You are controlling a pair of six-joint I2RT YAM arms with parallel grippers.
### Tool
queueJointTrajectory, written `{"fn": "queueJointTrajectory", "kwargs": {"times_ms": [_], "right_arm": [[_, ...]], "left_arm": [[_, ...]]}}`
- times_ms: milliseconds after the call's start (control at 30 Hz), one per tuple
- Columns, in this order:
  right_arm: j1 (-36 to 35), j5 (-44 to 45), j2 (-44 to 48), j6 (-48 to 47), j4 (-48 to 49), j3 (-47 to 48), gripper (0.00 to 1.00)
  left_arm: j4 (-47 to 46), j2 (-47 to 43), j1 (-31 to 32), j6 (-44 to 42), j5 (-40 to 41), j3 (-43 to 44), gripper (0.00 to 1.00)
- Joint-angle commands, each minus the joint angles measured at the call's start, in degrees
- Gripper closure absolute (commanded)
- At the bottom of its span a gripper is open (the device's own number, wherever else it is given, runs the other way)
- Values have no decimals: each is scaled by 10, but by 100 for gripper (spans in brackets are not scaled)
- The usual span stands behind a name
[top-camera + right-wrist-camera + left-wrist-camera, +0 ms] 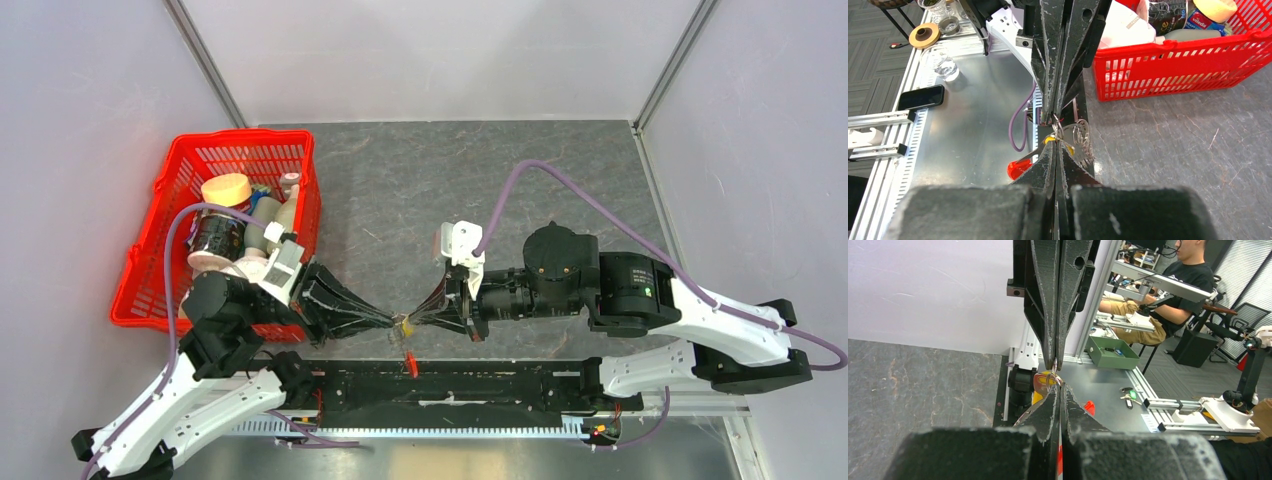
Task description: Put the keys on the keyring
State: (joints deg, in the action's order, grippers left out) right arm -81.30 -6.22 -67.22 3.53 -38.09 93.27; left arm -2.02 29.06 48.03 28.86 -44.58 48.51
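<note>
Brass glint of the key (405, 324) sits right where the two hands meet tip to tip, at about 6 o'clock on the grey stone-look desk (400, 190), held up off the surface. Left hand (393, 322) comes in from 9 o'clock, right hand (421, 320) from 3 o'clock. Both are clenched, jaws pressed together, tips touching. Key and silvery keyring (1060, 131) are pinched at that meeting point; cannot tell which hand grips which. Red tag (411, 366) dangles from the ring toward 6 o'clock, near the black rail (450, 385) at the desk's near edge. Red basket (150, 290) stands at 9 o'clock, beside the left arm.
</note>
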Motion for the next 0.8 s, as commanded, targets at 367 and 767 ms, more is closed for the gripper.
{"fn": "queueJointTrajectory", "kwargs": {"times_ms": [367,767], "right_arm": [[11,-24,23,20,37,-21,100],[12,-21,38,26,43,-39,100]], "left_arm": [[-81,-16,1,36,-29,-14,98],[-113,-15,1,49,-35,-21,98]]}}
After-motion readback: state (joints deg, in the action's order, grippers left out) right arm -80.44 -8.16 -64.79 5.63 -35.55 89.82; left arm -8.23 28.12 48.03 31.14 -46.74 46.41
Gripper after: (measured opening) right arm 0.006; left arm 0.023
